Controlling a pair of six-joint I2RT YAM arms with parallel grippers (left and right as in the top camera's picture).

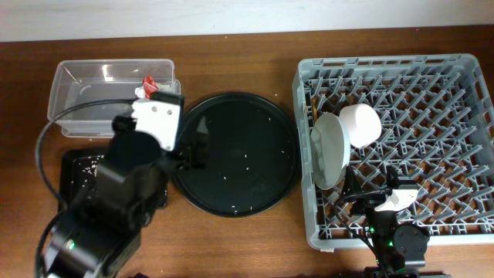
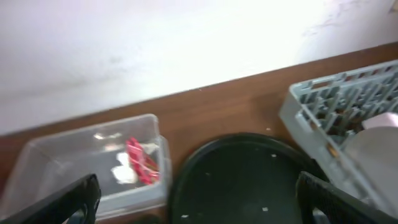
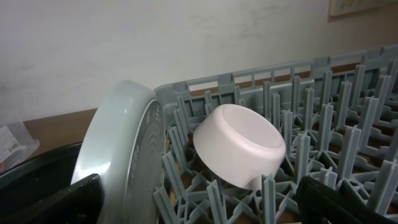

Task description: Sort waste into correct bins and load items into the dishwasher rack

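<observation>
The grey dishwasher rack (image 1: 463, 73) holds the wide pale grey-white bowl (image 1: 327, 151) on its edge and the small white bowl (image 1: 360, 123) tipped beside it; both show in the right wrist view (image 3: 118, 149) (image 3: 239, 146). Thin wooden chopsticks (image 1: 313, 109) lie in the rack's left side. The clear tub (image 1: 85, 96) holds the red wrapper (image 2: 142, 163) and white tissue (image 2: 124, 172). My left gripper (image 2: 199, 199) is open and empty over the round tray's left edge. My right gripper (image 3: 199, 202) is open and empty, over the rack in front of the bowls. The blue cup and orange stick are out of view.
The big round black tray (image 1: 235, 150) lies between the tub and the rack, with a few white specks on it. The shallow black tray (image 1: 77, 164) is at the left, mostly under my left arm (image 1: 123, 185). A black cable loops beside the tub.
</observation>
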